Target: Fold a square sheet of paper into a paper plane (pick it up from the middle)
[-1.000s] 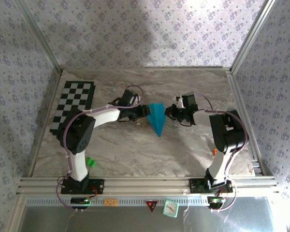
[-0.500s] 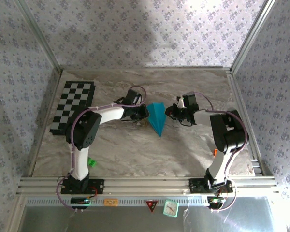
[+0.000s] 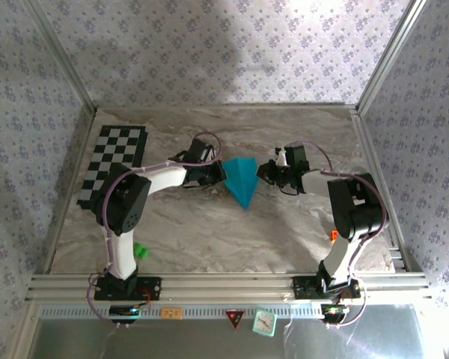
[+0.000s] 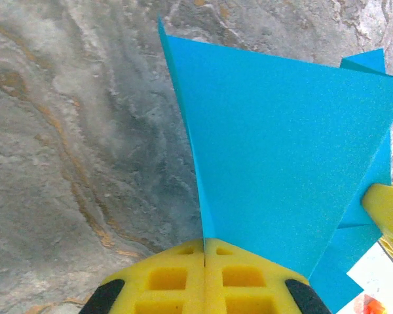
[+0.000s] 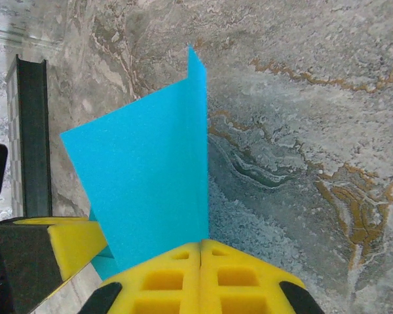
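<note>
Cyan-blue pointed paper plane (image 3: 241, 182), nose toward 6 o'clock: left end effector (image 3: 219, 174) clamped on its 9 o'clock edge, right end effector (image 3: 263, 171) on 3 o'clock (equally near).

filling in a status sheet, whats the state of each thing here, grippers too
blue paper: folded into a pointed shape, tip toward the arm bases, pinched on both sides
left gripper: shut on the blue paper's left side
right gripper: shut on the blue paper's right side
green block: lying on the table by the left arm's base, untouched
checkerboard mat: lying flat at the table's left
</note>
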### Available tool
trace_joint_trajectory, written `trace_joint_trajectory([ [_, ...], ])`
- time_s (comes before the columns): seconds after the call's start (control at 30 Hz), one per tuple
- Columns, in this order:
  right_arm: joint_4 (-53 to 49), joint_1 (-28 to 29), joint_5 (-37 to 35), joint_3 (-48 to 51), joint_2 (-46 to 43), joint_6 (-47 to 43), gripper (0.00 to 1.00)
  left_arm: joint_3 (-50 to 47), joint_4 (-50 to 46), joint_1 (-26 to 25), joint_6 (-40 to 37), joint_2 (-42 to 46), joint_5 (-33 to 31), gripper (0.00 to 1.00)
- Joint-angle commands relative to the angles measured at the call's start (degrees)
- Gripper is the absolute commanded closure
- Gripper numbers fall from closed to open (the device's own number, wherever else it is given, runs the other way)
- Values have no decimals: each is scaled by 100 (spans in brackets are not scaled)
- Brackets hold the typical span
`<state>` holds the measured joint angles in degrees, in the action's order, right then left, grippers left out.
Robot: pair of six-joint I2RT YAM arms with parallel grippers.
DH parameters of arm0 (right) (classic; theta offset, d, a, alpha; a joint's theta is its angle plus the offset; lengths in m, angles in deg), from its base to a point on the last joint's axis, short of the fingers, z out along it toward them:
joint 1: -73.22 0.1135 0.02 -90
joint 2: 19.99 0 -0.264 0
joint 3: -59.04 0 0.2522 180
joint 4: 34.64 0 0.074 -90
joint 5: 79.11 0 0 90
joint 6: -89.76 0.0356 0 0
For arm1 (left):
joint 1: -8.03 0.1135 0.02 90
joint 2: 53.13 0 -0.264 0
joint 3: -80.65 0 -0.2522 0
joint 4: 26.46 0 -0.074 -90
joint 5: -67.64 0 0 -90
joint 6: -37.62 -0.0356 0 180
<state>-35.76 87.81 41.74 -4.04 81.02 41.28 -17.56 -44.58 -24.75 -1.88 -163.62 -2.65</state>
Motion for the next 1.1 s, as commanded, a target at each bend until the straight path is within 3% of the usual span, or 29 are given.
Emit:
trace_joint_trajectory([
  [0.0,-222,-42,-44,-111,210,-119,100,-81,67,61,10,112,16,97],
  [0.13,-424,-36,4,-256,279,-211,94,-36,101,63,-1,24,181,97],
  [0.43,-1904,97,-497,-659,-384,-794,61,44,93,63,-46,20,306,97],
  [0.77,-2869,1044,-1226,-943,-394,-1488,53,39,41,62,-64,-30,306,98],
  [1.07,-2907,1240,-792,-1210,75,-1554,54,9,30,68,-67,2,328,99],
])
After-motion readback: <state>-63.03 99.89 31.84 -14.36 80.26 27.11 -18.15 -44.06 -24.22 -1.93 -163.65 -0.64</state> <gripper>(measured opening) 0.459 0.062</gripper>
